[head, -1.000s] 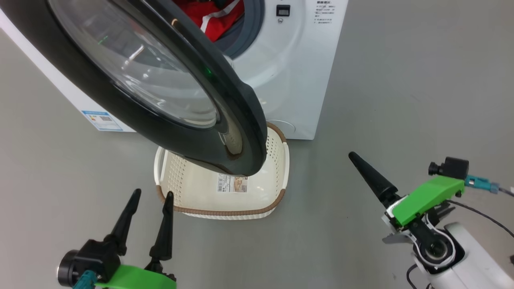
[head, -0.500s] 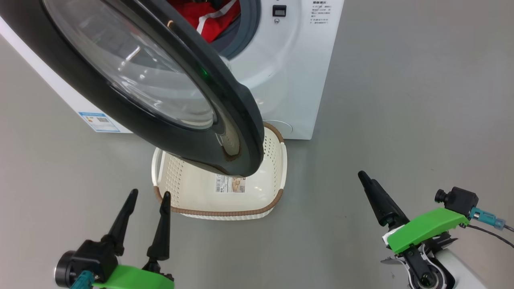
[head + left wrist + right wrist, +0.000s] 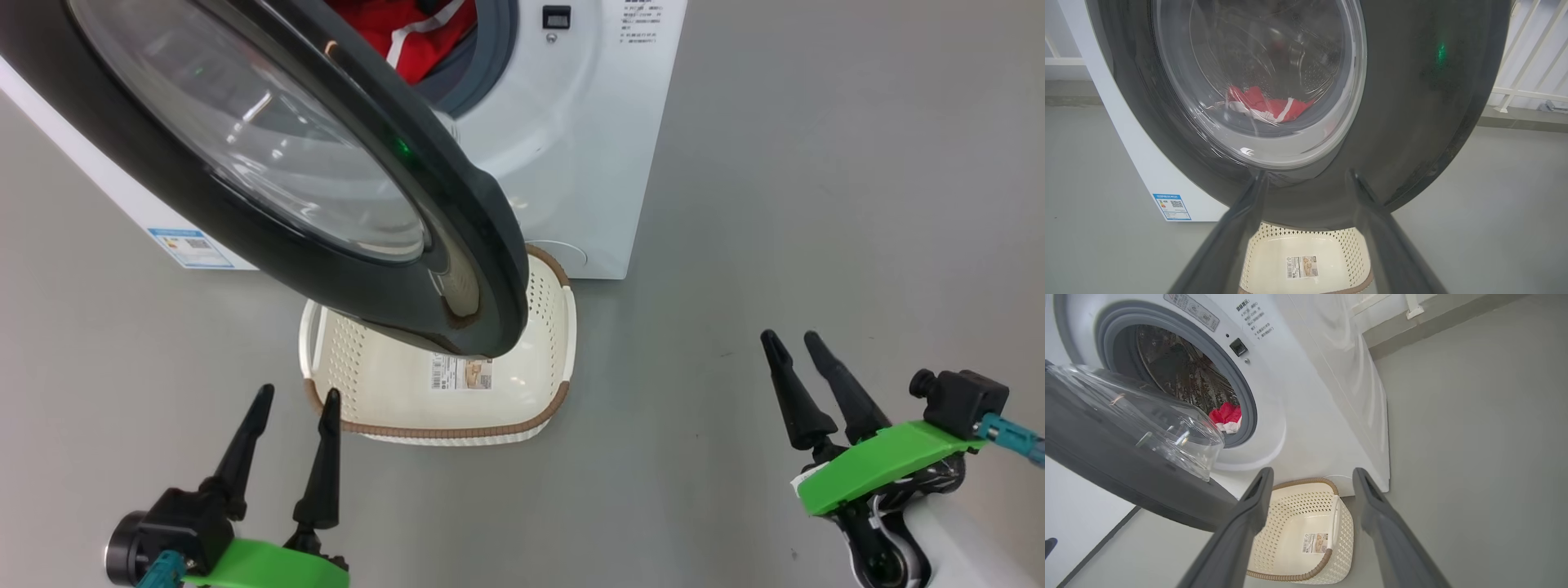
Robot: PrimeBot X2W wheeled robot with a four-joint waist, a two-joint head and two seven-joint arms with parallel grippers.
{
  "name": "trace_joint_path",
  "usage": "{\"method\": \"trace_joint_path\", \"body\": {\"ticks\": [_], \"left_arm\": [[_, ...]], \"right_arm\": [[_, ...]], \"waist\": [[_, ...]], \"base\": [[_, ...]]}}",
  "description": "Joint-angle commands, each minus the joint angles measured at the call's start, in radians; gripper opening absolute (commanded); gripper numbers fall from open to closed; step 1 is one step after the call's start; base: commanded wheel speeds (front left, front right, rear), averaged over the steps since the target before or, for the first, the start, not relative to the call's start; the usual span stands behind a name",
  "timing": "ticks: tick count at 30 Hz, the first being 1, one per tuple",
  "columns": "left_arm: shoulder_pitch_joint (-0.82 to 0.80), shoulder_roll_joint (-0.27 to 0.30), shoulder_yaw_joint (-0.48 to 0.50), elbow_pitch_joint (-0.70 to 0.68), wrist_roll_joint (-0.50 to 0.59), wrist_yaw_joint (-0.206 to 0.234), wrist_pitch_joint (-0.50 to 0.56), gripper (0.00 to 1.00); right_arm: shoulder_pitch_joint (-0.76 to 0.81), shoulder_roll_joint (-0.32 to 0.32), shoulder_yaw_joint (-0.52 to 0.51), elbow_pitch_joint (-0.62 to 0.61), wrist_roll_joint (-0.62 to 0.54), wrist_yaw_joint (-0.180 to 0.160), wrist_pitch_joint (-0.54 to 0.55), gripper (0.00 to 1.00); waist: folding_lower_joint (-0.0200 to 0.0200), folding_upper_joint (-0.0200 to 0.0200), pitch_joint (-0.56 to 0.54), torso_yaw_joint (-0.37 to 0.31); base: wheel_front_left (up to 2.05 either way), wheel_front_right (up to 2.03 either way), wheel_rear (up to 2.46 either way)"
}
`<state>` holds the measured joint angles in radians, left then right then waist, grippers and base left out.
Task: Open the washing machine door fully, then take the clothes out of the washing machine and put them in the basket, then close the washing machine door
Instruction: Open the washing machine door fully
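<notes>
Grey floor (image 3: 816, 163) carries the white washing machine (image 3: 571, 147), out past my fingertips. The cream basket (image 3: 359, 367) sits just beside its front, right ahead of my left fingers (image 3: 323, 457), well left of my right fingers (image 3: 793, 392).

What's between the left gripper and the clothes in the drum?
The washing machine door: in the left wrist view, the clothes show through its glass, beyond the left gripper.

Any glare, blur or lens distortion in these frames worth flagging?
Head view: sharp, soft even light; pale glare streaks on the glass of the round black-rimmed washing machine door. Left wrist view: own dark fingers blurred up close; bright red clothes hazy through the glass. Right wrist view: wide-angle lens bows the white washing machine edges; fingers soft too.
</notes>
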<state>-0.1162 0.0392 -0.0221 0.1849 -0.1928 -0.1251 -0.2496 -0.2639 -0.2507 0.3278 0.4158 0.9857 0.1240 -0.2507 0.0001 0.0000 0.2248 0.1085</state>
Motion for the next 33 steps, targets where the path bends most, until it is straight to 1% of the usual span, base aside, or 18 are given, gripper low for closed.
{"method": "trace_joint_path", "body": {"ticks": [1, 2, 6, 7, 8, 10, 13, 16, 19, 22, 33], "left_arm": [[-0.001, 0.017, 0.037, -0.022, 0.006, -0.006, -0.012, 1.00], [-0.001, 0.017, 0.037, -0.022, 0.006, -0.006, -0.012, 1.00], [-0.007, 0.017, 0.038, -0.022, 0.006, -0.006, -0.012, 1.00], [-0.007, 0.017, 0.039, -0.022, 0.007, -0.006, -0.012, 1.00], [-0.008, 0.017, 0.039, -0.022, 0.007, -0.006, -0.012, 1.00], [-0.009, 0.016, 0.039, -0.022, 0.008, -0.006, -0.012, 1.00], [-0.010, 0.016, 0.039, -0.022, 0.009, -0.006, -0.012, 1.00], [-0.012, 0.016, 0.038, -0.023, 0.009, -0.006, -0.012, 1.00], [-0.014, 0.015, 0.038, -0.023, 0.009, -0.006, -0.012, 1.00], [-0.016, 0.015, 0.038, -0.021, 0.008, -0.006, -0.012, 1.00], [-0.012, 0.013, 0.036, -0.021, 0.008, -0.006, -0.012, 1.00]], "right_arm": [[0.033, 0.018, -0.022, -0.039, -0.106, 0.007, -0.011, 1.00], [0.033, 0.018, -0.022, -0.039, -0.106, 0.007, -0.011, 1.00], [0.059, 0.067, -0.108, -0.078, -0.293, 0.007, -0.011, 1.00], [0.064, 0.076, -0.130, -0.091, -0.343, 0.007, -0.011, 1.00], [0.075, 0.096, -0.171, -0.116, -0.437, 0.007, -0.011, 1.00], [0.086, 0.108, -0.205, -0.141, -0.546, 0.007, -0.011, 1.00], [0.101, 0.134, -0.257, -0.186, -0.665, 0.007, -0.011, 1.00], [0.118, 0.160, -0.303, -0.237, -0.743, 0.007, -0.011, 1.00], [0.133, 0.178, -0.326, -0.262, -0.777, 0.007, -0.011, 1.00], [0.144, 0.186, -0.334, -0.255, -0.788, 0.007, -0.011, 1.00], [0.154, 0.197, -0.337, -0.238, -0.795, 0.007, -0.011, 1.00]], "waist": [[0.0000, 0.0000, 0.004, 0.000], [0.0000, 0.0000, 0.004, 0.000], [0.0000, 0.0000, 0.007, 0.000], [0.0000, 0.0000, 0.007, 0.000], [0.0000, 0.0000, 0.008, 0.001], [0.0000, 0.0000, 0.008, 0.003], [0.0000, 0.0000, 0.009, 0.006], [0.0000, 0.0000, 0.011, 0.010], [0.0000, 0.0000, 0.014, 0.014], [0.0000, 0.0000, 0.015, 0.017], [0.0000, 0.0000, 0.013, 0.017]], "base": [[0.00, 0.00, 0.00], [0.00, 0.00, 0.00], [0.00, 0.00, 0.00], [0.00, 0.00, 0.00], [0.00, 0.00, 0.00], [0.00, 0.00, 0.00], [0.00, 0.00, 0.00], [0.00, 0.00, 0.00], [0.00, 0.00, 0.00], [0.00, 0.00, 0.00], [0.00, 0.00, 0.00]]}}
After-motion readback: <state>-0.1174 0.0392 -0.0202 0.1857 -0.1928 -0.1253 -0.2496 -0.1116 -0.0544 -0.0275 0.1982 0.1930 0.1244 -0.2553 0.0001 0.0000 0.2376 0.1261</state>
